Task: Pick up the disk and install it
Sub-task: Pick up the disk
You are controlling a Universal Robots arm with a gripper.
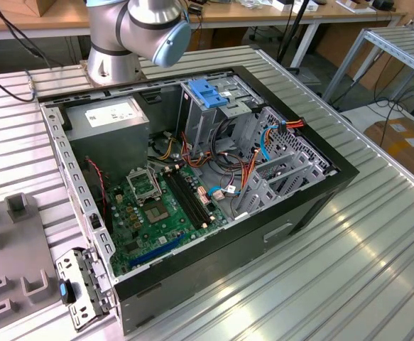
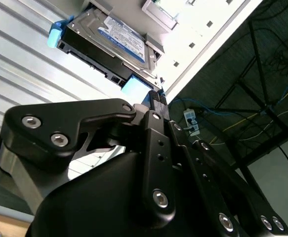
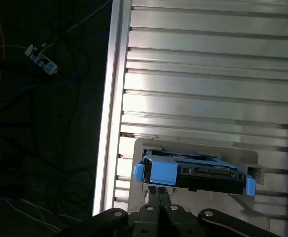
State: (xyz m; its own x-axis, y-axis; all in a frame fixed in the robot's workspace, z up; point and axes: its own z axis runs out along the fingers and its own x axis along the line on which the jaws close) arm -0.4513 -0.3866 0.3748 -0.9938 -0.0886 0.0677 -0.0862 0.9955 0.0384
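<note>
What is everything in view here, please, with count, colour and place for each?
Disk: one, silver-grey with blue carrier, on the holder.
Holder: one, grey, near the table's edge.
Computer case: one, black, open, on the table.
Motherboard: one, green, inside the case.
Power supply: one, grey, inside the case.
Drive cage: one, grey with light-blue latch, inside the case.
Table: one, silver, slatted.
Gripper: one, black, beside the disk's carrier.
Arm: one, grey, base by the case.

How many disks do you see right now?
1: the disk lies on a grey plate on the table, right by the gripper. Others may be hidden inside the case.
</note>
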